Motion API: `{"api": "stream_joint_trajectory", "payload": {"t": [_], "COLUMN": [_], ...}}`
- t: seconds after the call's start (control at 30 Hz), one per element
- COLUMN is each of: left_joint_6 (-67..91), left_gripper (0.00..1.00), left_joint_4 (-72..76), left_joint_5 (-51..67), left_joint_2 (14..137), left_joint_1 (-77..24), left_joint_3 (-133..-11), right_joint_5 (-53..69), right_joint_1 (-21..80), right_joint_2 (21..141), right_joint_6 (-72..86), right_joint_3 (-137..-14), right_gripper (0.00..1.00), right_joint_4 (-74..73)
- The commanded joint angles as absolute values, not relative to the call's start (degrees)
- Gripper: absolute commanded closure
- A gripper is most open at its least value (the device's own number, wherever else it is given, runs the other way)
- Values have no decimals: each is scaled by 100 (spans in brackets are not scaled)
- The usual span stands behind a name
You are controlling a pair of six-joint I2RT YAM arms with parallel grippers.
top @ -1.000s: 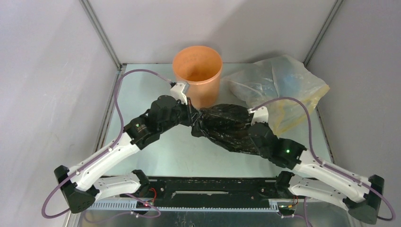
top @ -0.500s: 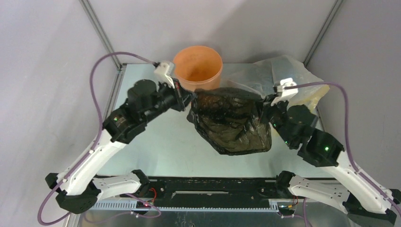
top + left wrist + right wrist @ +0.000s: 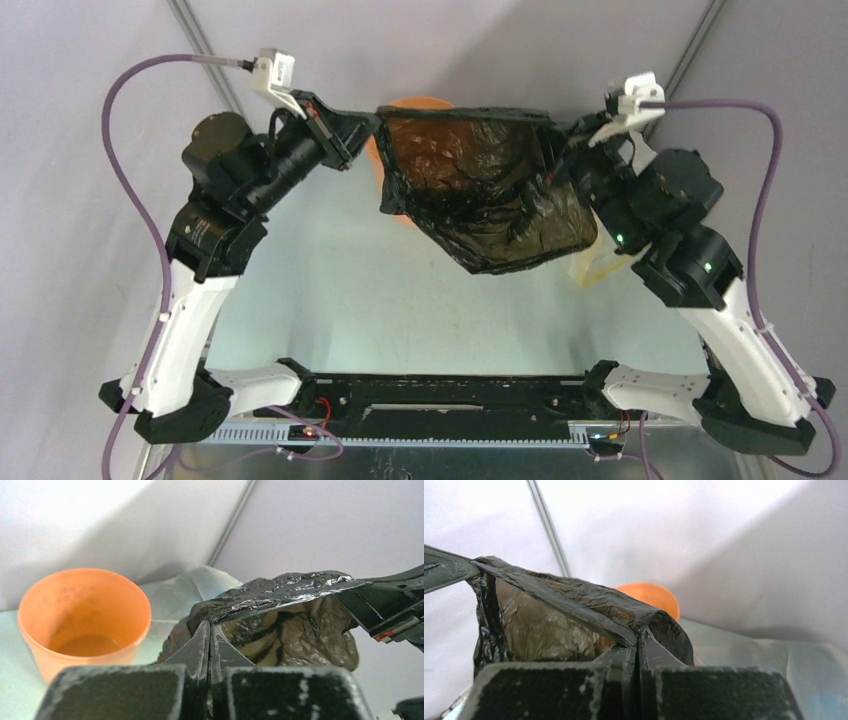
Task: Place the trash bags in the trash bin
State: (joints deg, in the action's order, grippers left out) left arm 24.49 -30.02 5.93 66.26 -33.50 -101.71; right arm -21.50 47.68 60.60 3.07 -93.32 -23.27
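— Anything gripped on the left?

— Yes. Left gripper, fingers pressed together on one top corner of the black trash bag. Same for the right gripper, clamped flat on the opposite corner.

— And hanging where?

— Stretched taut between the two, up off the table, body sagging below. Seen from overhead, covers most of the orange trash bin. Yellowish plastic bag lying beside the bin.
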Motion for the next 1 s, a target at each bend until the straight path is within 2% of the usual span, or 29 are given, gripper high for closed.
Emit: {"api": "stream_joint_trajectory", "payload": {"t": [0.0,0.33,0.57,0.8,0.97], "left_joint_6": [2564,3398,4016,4391,4368], "left_gripper": [100,100,100,100,100], "left_joint_4": [-2706,-2074,-1222,-659,-585], "left_joint_5": [1151,2489,3084,3118,3008], "left_joint_2": [6948,7985,8656,9131,9241], "left_joint_1": [-2811,-1607,-1221,-989,-902], "left_joint_3": [-10612,-11549,-12241,-12329,-11724], "right_joint_5": [-1700,-734,-302,172,348], "right_joint_1": [4468,3586,3335,3007,2923], "right_joint_2": [6668,7803,8683,9285,9515], "right_joint_6": [83,334,221,458,595], "right_joint_3": [-10015,-11354,-12463,-13013,-12852], "right_gripper": [100,100,100,100,100], "right_joint_4": [-2033,-1794,-1647,-1547,-1551]}}
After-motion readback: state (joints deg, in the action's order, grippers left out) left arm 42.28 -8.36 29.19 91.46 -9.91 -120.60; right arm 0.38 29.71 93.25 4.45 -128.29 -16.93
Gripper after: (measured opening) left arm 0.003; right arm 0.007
